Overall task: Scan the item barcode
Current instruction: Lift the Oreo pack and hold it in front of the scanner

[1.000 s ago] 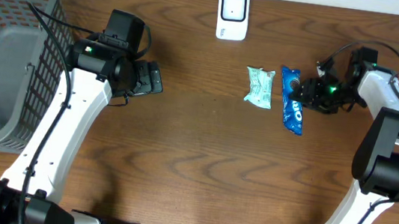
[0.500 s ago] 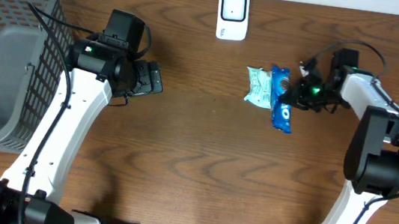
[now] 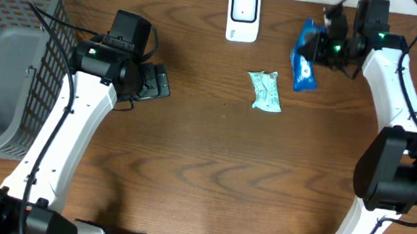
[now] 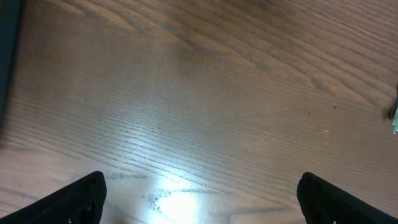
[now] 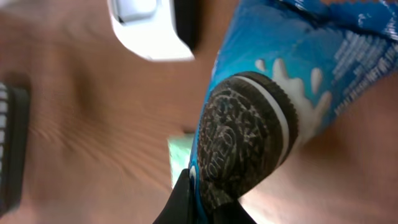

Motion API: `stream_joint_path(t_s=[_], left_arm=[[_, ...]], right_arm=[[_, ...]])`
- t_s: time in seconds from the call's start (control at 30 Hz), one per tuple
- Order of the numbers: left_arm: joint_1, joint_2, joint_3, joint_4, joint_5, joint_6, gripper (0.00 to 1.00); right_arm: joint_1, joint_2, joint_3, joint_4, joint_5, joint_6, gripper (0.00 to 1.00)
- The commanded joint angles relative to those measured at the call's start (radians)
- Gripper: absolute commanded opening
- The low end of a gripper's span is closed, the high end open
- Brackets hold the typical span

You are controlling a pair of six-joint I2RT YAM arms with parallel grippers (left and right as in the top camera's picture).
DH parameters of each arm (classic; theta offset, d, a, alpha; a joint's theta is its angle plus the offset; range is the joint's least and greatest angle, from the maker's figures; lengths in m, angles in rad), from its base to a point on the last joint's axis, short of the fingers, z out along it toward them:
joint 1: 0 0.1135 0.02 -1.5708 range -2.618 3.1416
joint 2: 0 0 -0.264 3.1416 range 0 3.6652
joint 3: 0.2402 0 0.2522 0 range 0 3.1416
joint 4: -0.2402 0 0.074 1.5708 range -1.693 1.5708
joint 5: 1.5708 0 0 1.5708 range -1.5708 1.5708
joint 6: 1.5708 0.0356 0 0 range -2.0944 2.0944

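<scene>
Up by the scanner (image 3: 243, 15), just right of it | your right hand (image 3: 321, 48) was clamped on the blue cookie pack (image 3: 304, 59), which you'd just hauled away from the green packet (image 3: 265, 90) | left hand (image 3: 159, 81) sat wide apart, empty | looked like scanning was next

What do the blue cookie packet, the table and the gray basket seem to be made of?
The blue cookie packet: thin glossy plastic film, it seems; it is printed and creased.
The table: wood or wood-look laminate, slightly shiny; grain lines, a glare patch.
The gray basket: probably matte plastic mesh; coated wire is possible.
</scene>
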Motion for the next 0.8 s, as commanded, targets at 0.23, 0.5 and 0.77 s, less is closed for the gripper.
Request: stream_joint_path(t_s=[0.23, 0.5, 0.77], left_arm=[[0.003, 0.002, -0.002, -0.003, -0.013, 0.016, 0.98], [0.003, 0.002, -0.002, -0.003, -0.013, 0.017, 0.98], [0.003, 0.002, -0.002, -0.003, -0.013, 0.016, 0.98]], right_arm=[[0.257, -0.014, 0.020, 0.396, 0.295, 0.165, 0.01], [0.333, 0.089, 0.021, 0.510, 0.315, 0.259, 0.01], [0.319, 0.119, 0.053, 0.464, 0.310, 0.227, 0.01]])
